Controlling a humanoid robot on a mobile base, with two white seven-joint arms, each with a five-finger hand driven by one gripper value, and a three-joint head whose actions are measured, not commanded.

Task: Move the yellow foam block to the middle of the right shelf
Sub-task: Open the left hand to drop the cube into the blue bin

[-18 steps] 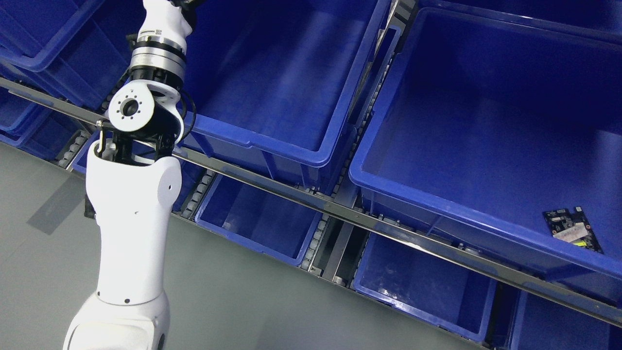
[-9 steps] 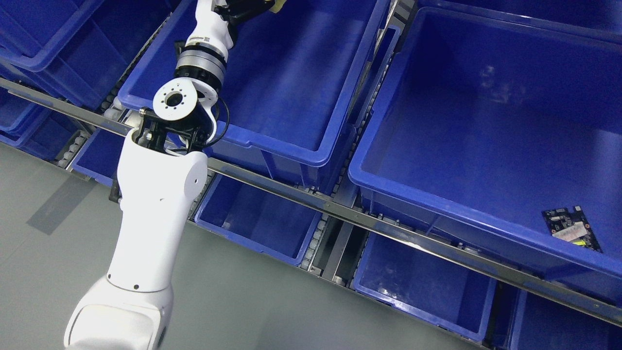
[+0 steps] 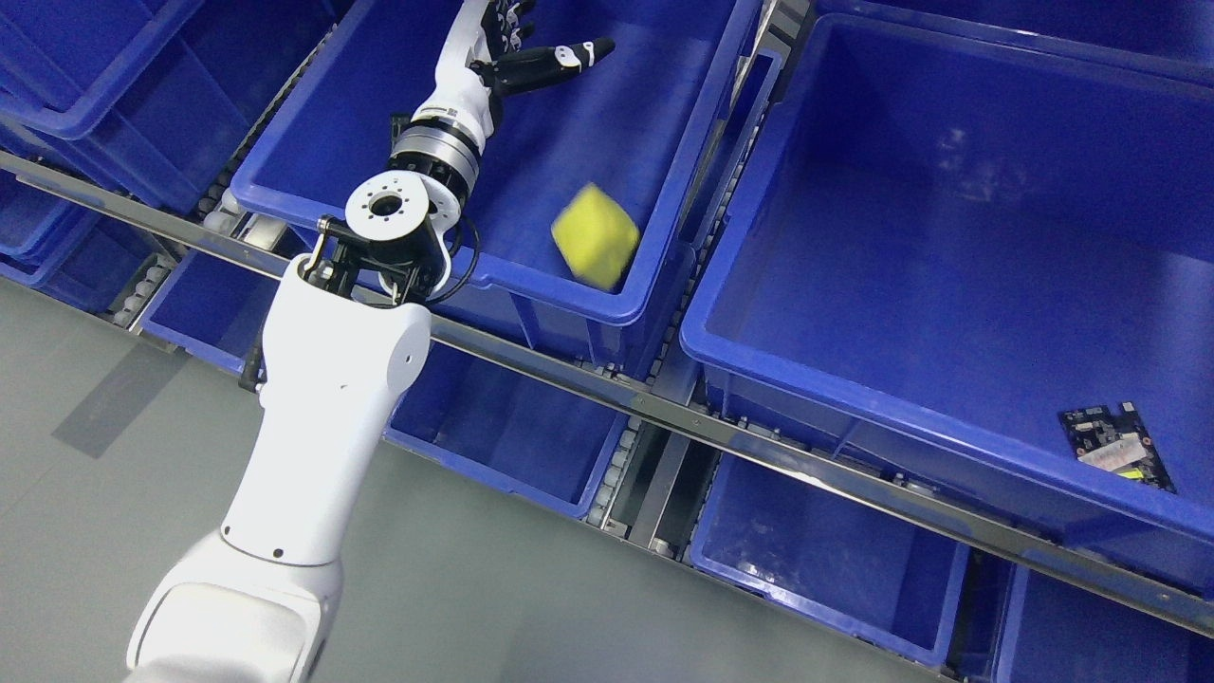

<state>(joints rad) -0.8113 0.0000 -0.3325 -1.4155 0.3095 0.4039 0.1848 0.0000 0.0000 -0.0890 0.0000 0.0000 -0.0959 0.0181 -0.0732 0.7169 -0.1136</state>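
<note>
Yellow foam block [image 3: 595,234] is still moving, blurry, near the front right corner of the middle blue bin [image 3: 531,285], while the left hand [image 3: 517,57] is hanging above at its 11 o'clock, fingers spread, gripping nothing.

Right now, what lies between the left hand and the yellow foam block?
Nothing but bare blue bin floor: in the head view, the left hand, fingers spread, holds nothing, and the yellow foam block is apart below it.

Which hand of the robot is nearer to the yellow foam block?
Left. The left hand is open above the yellow foam block, up and left of it in the picture, not touching it. The right hand is not in view.
</note>
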